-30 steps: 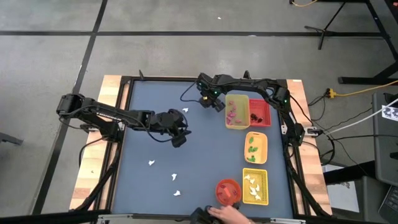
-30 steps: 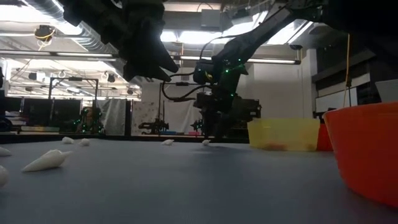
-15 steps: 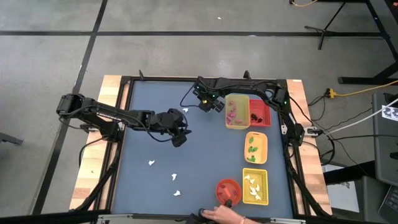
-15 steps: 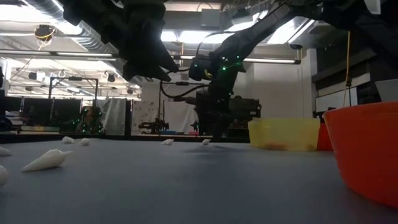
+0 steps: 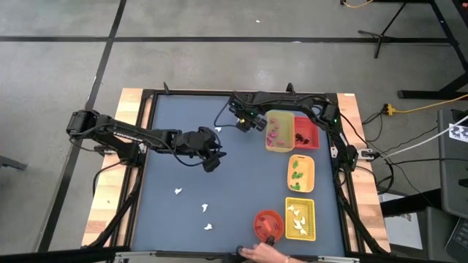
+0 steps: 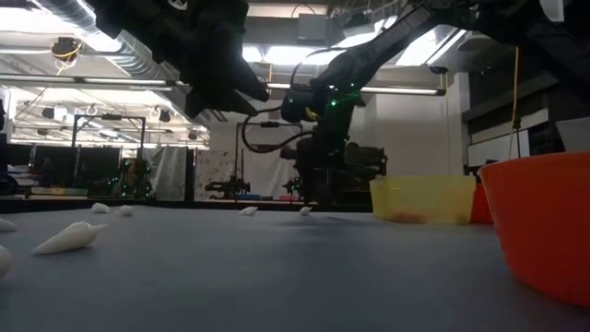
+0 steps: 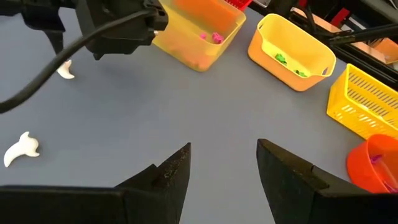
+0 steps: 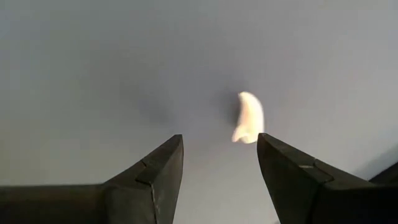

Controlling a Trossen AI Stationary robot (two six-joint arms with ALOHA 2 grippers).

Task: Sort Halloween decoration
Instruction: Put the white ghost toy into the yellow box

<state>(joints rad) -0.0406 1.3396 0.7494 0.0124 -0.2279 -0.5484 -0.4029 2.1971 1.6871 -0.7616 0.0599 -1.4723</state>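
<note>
Your right hand [image 8: 219, 180], fingers apart, hovered over a white ghost piece [image 8: 249, 116] on the counter [image 5: 183, 175] beside the pink-piece tray [image 5: 278, 131]; lower and close next. Your left hand [image 7: 222, 168] waited open mid-counter.

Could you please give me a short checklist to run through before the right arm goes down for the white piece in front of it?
1. Right gripper open and empty: ok.
2. White ghost piece in sight ahead of the right fingers: ok, though it lies off centre, nearer one finger.
3. Bare table around that piece, nothing else close by: ok.
4. Left gripper open, empty and apart from the right arm: ok; it hangs over the middle of the table.
5. Yellow mesh tray with white pieces free to receive more: ok.
6. Person's hand at the table's near edge by the orange bowl: not ok, wait until it withdraws.
</note>
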